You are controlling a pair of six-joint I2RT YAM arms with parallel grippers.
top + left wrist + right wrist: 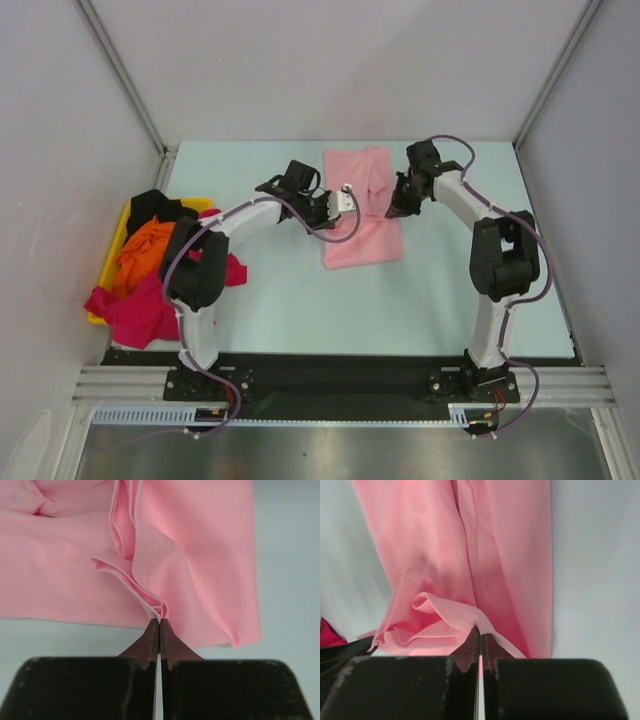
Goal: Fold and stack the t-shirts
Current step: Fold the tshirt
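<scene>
So, both arms were clamped onto the pink t-shirt (365, 235), lying just past table centre toward 12 o'clock: left gripper (159, 622) pinching a bunched fold, right gripper (480, 630) a thin edge. That thin pinch might slip if the 2 pulled unevenly, skewing the fold. The top view showed the other shirts (140, 275) piled at 9 o'clock on the yellow tray (110, 258).

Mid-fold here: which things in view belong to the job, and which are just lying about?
Job: pink shirt, pinched by left pincer and right pincer; magenta shirt, orange shirt, black shirt, heaped at the left.
Lying about: tray under that heap.
</scene>
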